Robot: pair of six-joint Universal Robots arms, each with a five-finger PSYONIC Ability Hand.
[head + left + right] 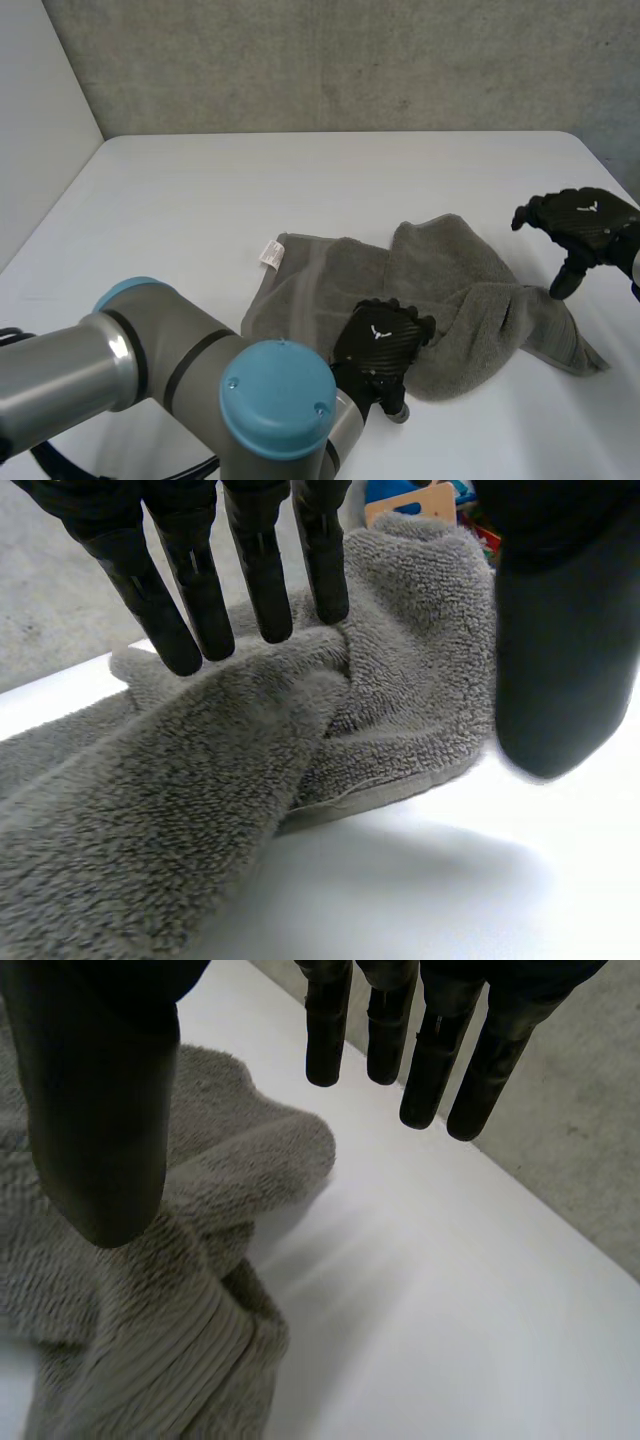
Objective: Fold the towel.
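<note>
A grey towel [450,275] lies crumpled on the white table [300,180], right of the middle, with a white label [270,253] at its left corner. My left hand [380,345] rests at the towel's near edge. In the left wrist view its straight fingers [260,570] touch a bunched fold of the towel [200,810], and the thumb [560,650] stands apart; the hand is open. My right hand [585,225] hovers just right of the towel, open. Its fingers [430,1050] hang over bare table [430,1290], its thumb [100,1110] over the towel's edge [130,1290].
A grey wall [350,60] stands behind the table's far edge. My left arm [200,390] crosses the near part of the head view. Bare table spreads left of and behind the towel. Some coloured items [420,495] show beyond the towel in the left wrist view.
</note>
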